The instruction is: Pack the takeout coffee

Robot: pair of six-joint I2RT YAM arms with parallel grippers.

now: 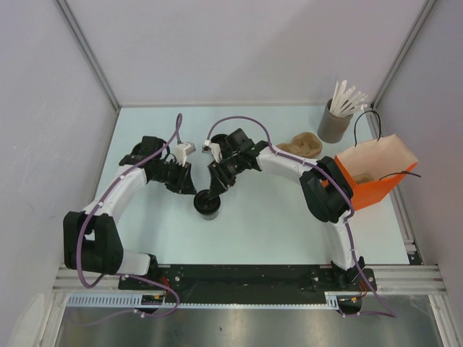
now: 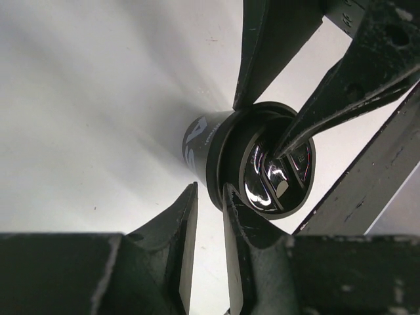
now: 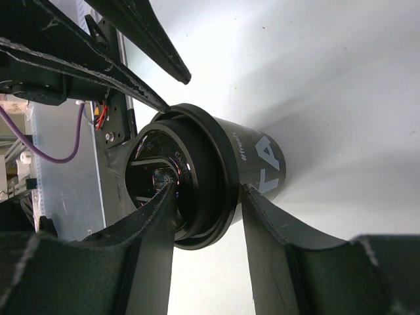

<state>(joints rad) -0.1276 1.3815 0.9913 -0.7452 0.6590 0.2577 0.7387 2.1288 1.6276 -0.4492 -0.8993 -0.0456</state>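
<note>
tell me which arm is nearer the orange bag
Right. The right arm bends just beside the orange bag; the left arm is on the far side of the lidded coffee cup from it.

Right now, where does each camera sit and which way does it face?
Top external: above and behind the bases, looking down on the table; both arms show.
Left wrist: on that arm, looking along the left fingers at the lidded cup.
Right wrist: along the right fingers, at the cup's opposite side.
Shared: the cup in all three; each wrist view shows the other arm's fingers.
</note>
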